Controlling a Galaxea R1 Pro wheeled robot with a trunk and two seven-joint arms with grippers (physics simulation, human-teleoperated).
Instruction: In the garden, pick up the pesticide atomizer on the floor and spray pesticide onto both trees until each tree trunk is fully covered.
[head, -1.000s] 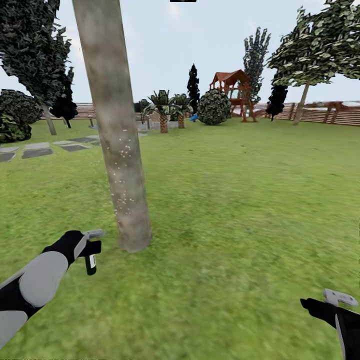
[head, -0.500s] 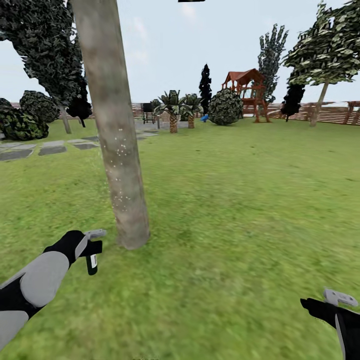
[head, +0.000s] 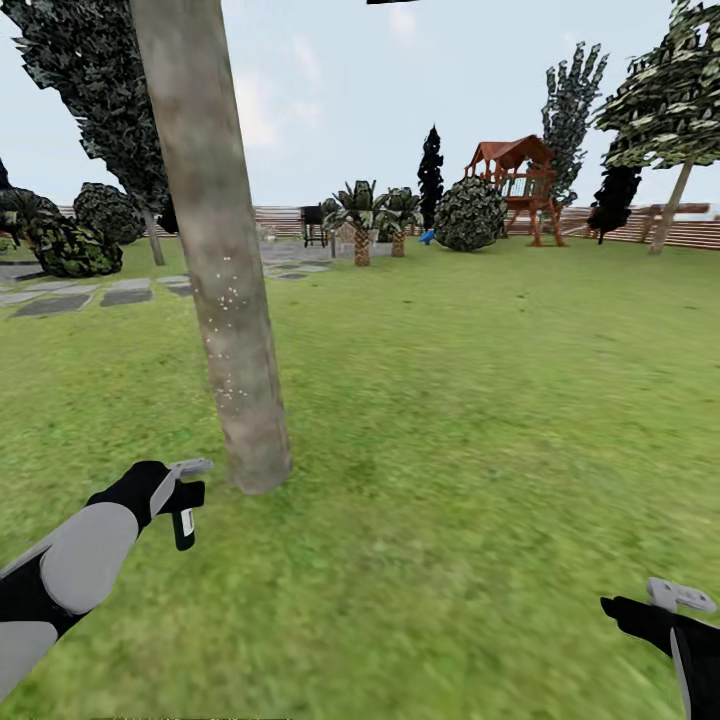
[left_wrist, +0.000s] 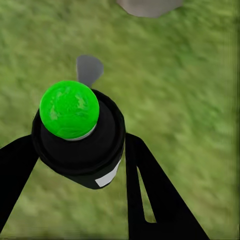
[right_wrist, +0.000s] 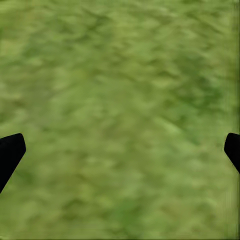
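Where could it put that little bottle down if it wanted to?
Almost anywhere: open grass spreads from the near tree trunk across to the right gripper. The crowded spot is by the trunk's foot, where the left gripper holds the pesticide atomizer.

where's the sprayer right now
The sprayer is clamped in the left gripper, low on the left of the head view, above the grass and just short of the base of the near tree trunk.

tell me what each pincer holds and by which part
Left pincer grips the atomizer by its black body, a finger on each side, green cap clear. Right pincer is open over grass, holding nothing.
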